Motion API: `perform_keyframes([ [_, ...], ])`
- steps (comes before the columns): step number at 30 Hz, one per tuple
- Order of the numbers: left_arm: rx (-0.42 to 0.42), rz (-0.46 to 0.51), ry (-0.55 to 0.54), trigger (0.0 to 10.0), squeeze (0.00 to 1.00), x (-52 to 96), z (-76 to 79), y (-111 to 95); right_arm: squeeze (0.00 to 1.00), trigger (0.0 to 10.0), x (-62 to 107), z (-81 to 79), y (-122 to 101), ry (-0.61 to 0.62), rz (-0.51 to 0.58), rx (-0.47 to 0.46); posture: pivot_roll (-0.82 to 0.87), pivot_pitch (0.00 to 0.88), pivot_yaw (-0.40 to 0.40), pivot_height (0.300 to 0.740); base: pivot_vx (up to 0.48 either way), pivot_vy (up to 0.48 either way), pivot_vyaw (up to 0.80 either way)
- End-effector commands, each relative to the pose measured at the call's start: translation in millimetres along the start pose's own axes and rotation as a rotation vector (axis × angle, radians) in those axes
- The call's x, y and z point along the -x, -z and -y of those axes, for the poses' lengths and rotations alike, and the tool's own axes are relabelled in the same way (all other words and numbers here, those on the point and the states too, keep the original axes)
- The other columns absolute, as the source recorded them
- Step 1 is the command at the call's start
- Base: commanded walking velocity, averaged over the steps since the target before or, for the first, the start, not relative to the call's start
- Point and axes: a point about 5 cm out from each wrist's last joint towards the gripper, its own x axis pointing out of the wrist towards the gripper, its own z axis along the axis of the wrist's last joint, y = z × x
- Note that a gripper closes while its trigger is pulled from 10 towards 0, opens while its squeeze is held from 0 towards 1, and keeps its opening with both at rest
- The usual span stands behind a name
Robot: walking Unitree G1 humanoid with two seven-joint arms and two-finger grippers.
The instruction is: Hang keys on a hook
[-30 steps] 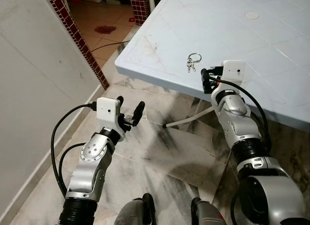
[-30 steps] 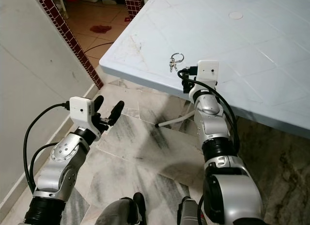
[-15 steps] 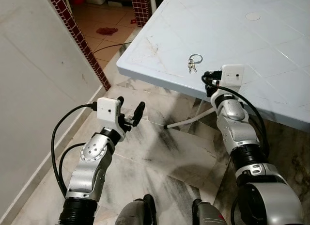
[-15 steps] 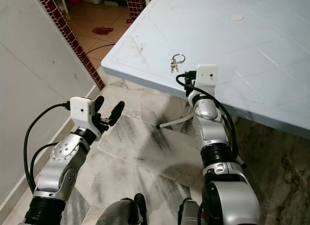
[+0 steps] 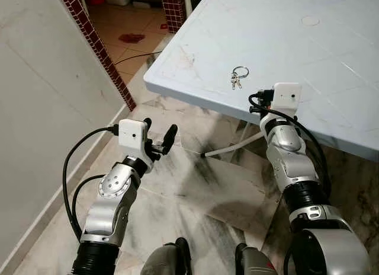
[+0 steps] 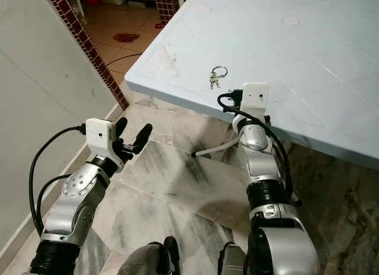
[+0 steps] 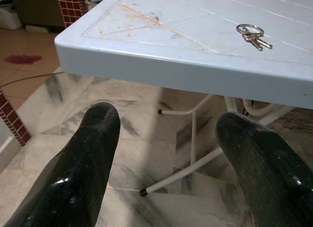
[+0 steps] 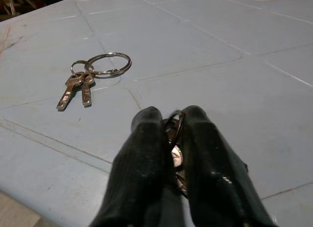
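A bunch of small keys on a ring (image 5: 238, 77) lies near the front edge of the pale blue table (image 5: 195, 92); it is also clear in the right wrist view as keys (image 8: 88, 75). My right gripper (image 8: 171, 117) hovers low over the table just short of that bunch. It is shut on a second key ring (image 8: 175, 133) pinched between its black fingers. In the left eye view the right wrist's white camera box (image 5: 286, 95) hides those fingers. My left gripper (image 5: 159, 133) is open over the floor, below and left of the table edge.
A white wall (image 5: 35, 109) with a dark red tiled pillar (image 5: 95, 44) runs along the left. White tube table legs (image 5: 234, 146) stand under the table on the marble floor (image 5: 201, 186). A round cap (image 5: 310, 20) marks the table's far part.
My right wrist has drawn back a little toward me and the table's edge, away from the lying keys. The left arm has held still.
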Motion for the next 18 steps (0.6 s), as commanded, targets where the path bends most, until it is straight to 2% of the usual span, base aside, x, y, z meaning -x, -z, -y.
perform_keyframes([
  [1, -0.017, -0.007, -0.006, 10.0, 0.0, 2.8, -4.0, -0.4, 0.0, 0.0, 7.4, 1.2, 21.3, 0.013, -0.089, 0.001, -0.01, 0.222, 0.192, 0.74, 0.0, 0.0, 0.0],
  [6, -0.016, -0.005, -0.008, 10.0, 0.0, 2.6, -4.0, -0.4, 0.0, 0.0, 8.7, 3.9, 21.4, 0.034, -0.082, 0.003, -0.01, 0.222, 0.192, 0.74, 0.0, 0.0, 0.0],
  [18, -0.014, -0.003, -0.01, 10.0, 0.0, 1.6, -3.8, -0.7, 0.0, 0.0, 8.2, 16.9, 3.7, 0.132, 0.035, 0.043, -0.02, 0.218, 0.194, 0.74, 0.0, 0.0, 0.0],
])
